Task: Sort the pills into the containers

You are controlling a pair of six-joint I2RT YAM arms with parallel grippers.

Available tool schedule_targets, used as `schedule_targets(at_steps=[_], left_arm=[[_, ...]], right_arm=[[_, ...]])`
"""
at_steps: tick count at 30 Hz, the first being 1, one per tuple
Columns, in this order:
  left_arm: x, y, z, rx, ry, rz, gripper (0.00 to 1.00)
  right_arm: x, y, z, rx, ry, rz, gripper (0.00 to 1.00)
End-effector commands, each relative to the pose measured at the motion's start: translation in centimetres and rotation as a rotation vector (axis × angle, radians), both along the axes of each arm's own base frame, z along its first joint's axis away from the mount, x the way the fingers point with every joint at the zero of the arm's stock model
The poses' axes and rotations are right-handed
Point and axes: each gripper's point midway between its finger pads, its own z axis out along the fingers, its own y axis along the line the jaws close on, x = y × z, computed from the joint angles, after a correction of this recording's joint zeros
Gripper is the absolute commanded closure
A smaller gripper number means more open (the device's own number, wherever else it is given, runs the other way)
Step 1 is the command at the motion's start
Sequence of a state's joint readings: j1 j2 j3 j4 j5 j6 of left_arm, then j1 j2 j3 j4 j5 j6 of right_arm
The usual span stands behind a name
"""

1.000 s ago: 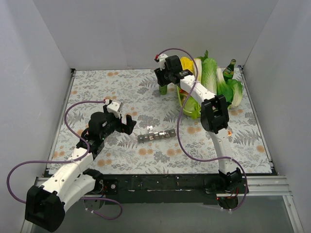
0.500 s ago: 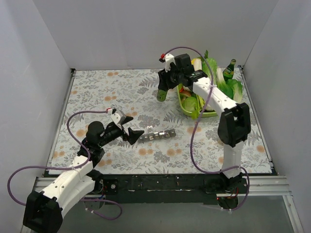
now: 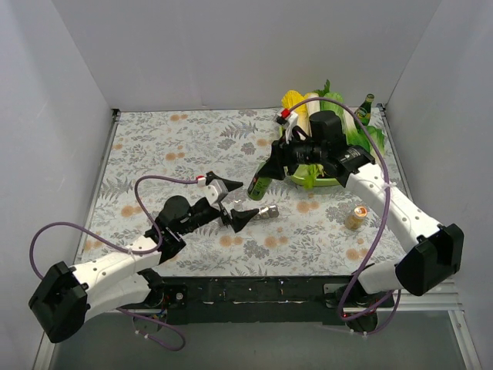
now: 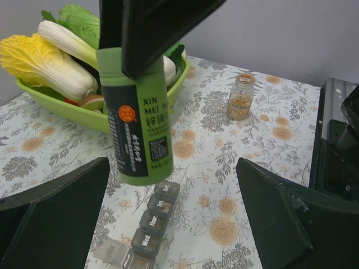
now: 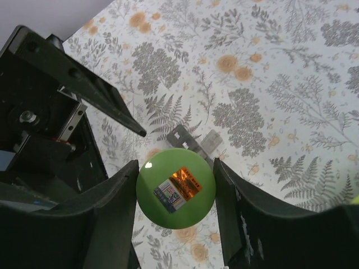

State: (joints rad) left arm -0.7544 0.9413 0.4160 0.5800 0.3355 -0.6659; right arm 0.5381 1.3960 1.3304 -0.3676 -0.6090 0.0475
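Pill organizer strip (image 4: 152, 221) lies on the floral bench (image 4: 263, 185), lower centre of left wrist view. Left claw (image 4: 171, 165) spread wide, one finger either side of the strip, holding nothing. Right claw (image 5: 175, 174) clamped on green bottle (image 4: 137, 129), in the air well above the strip. Amber pill jar (image 4: 241, 98) stands apart, upper right.

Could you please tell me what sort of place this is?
Probably a robot test cell rather than a home: plain white walls box in a floral-clothed table holding props like a green bowl of vegetables.
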Motion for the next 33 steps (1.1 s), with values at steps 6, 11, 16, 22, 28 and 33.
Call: schedule_targets(at_steps=[6,11,16,22,28,33], left_arm=[[3.1,-3.0,2.1,-0.008,-0.048,0.145,0.02],[4.7,-3.3,0.7,0.048,-0.030,0.234,0.02],[5.2,-2.7,0.3,0.048,-0.017,0.277,0.03],[4.0,-3.2,0.7,0.034,-0.004,0.213,0.24],[2.5,-4.0,0.8,0.026,0.011,0.118,0.74],[0.4,-4.1,0.7,0.022,0.031,0.027,1.00]], right_arm=[[-3.3,0.0,2.8,0.133,-0.003,0.079,0.84],[-4.1,0.0,3.3,0.157,0.004,0.097,0.85],[-4.2,-0.1,3.3,0.161,0.000,0.095,0.84],[-4.1,0.0,2.9,0.161,0.014,0.092,0.84],[-4.4,-0.1,2.4,0.164,0.024,0.097,0.84],[-5.1,-0.6,2.0,0.128,-0.085,0.168,0.61]])
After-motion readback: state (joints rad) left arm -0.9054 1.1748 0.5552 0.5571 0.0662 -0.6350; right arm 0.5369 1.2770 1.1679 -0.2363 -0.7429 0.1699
